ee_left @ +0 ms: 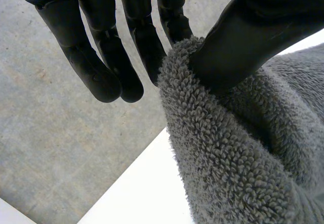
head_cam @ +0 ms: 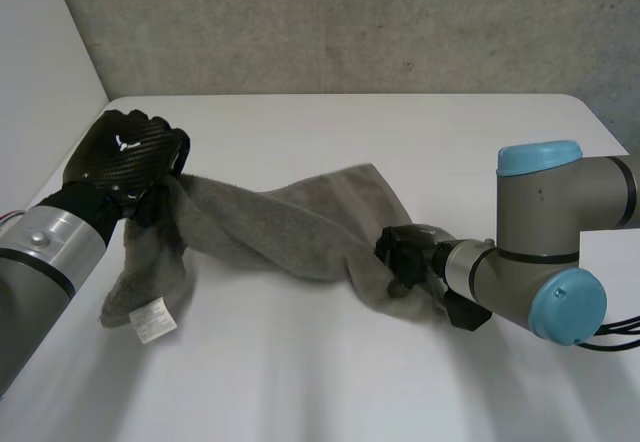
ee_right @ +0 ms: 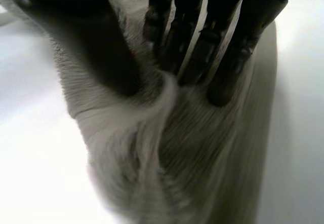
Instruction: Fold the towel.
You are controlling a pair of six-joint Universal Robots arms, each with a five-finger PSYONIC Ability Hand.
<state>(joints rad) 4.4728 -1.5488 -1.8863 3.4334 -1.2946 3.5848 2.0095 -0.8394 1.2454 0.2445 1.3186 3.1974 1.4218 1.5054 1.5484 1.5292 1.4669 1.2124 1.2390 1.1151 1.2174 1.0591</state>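
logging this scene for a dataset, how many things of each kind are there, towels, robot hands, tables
towel: 1, grey
hands: 2, black, left hand and right hand, left pinching the towel, right closing on it
table: 1, white
total: 4

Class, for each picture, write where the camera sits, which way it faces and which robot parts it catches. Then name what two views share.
Head view: between and behind left arm and right arm, facing down at the table; left hand holds the towel, right hand is closing on it.
Left wrist view: along the left palm; thumb and fingers pinch towel.
Right wrist view: along the right palm; fingers and thumb close around a towel fold.
Shared: head and left wrist views both show the left hand's pinch.
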